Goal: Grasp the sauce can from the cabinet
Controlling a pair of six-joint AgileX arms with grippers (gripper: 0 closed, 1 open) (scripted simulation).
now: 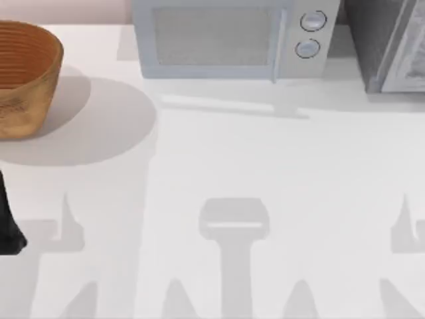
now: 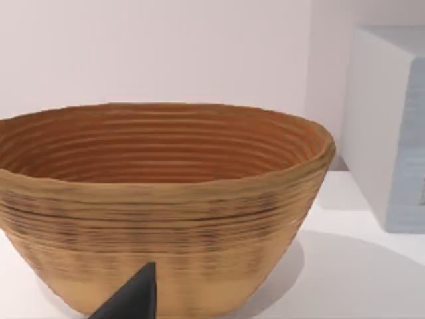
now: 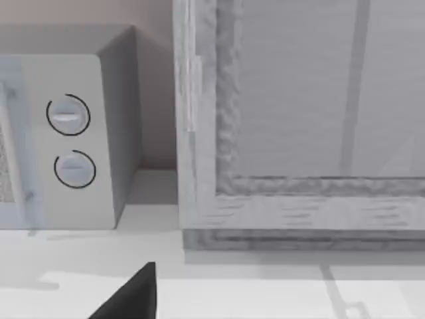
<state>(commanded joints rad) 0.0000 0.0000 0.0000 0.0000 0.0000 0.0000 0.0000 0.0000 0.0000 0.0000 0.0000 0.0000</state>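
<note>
Basket (image 2: 159, 199): left of the microwave (image 1: 226, 40), I see nothing inside.
Cabinet (image 3: 299, 133): right of microwave, panel shut.
Claws: I cannot tell their state.

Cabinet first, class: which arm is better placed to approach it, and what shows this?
Probably the right. The cabinet stands at the table's far right, and the right wrist view faces its panel closely. The left wrist view faces the basket on the far left.
</note>
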